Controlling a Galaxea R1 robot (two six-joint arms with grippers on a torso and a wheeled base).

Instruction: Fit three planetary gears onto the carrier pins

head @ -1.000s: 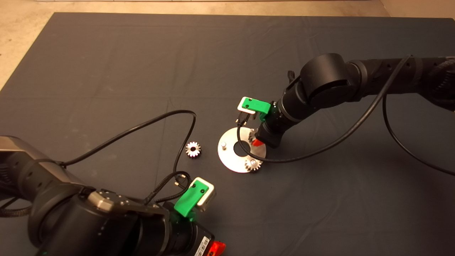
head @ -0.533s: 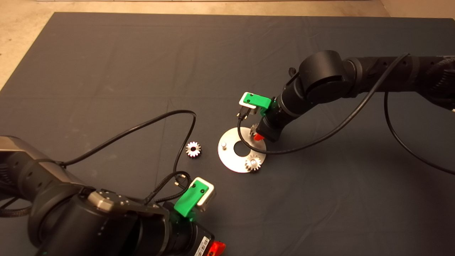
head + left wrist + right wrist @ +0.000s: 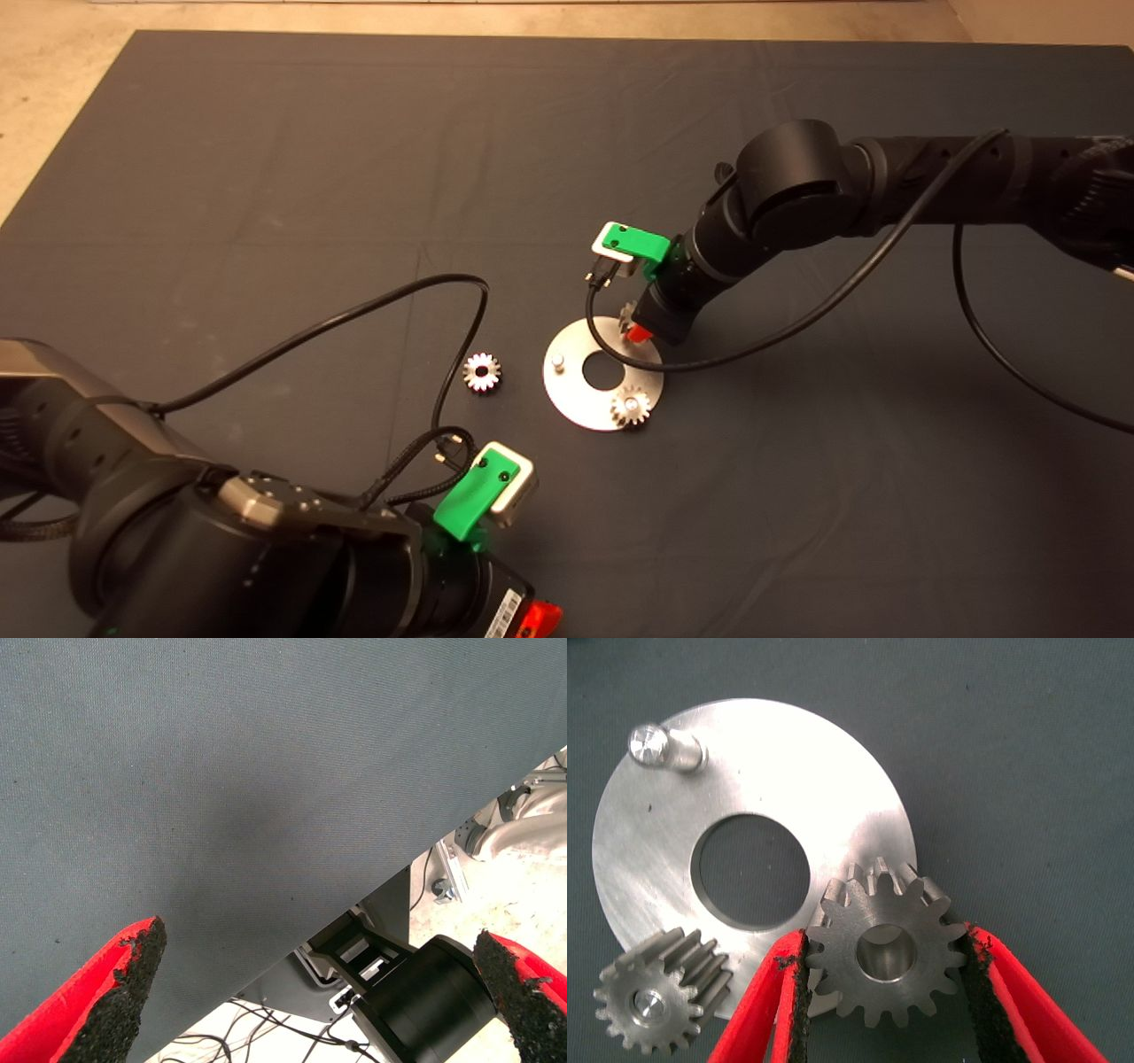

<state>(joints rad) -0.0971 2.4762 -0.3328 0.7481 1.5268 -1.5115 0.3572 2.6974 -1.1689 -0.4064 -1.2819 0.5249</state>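
The shiny round disc (image 3: 574, 397) lies mid-mat and takes up the left part of the right wrist view (image 3: 744, 753). One planetary gear (image 3: 631, 408) sits on a carrier pin at the near rim (image 3: 656, 1005). One pin (image 3: 557, 361) stands bare (image 3: 656, 744). The third pin is hidden under the gripper. My right gripper (image 3: 633, 330) is shut on a second gear (image 3: 884, 952) and holds it over the disc's far right edge. A third gear (image 3: 481, 372) lies loose on the mat left of the disc. My left gripper (image 3: 540, 618) is parked at the lower left, open and empty (image 3: 319, 992).
Black cables loop over the mat: one (image 3: 372, 306) from the left arm runs close to the loose gear, one (image 3: 709, 363) hangs from the right arm past the disc's far edge. The left wrist view shows the mat's edge (image 3: 354, 904) with machine parts below.
My right gripper has moved slightly toward the far side of the disc, staying at about the same height, with the gear still in its grip. The left arm, disc and other gears have not moved.
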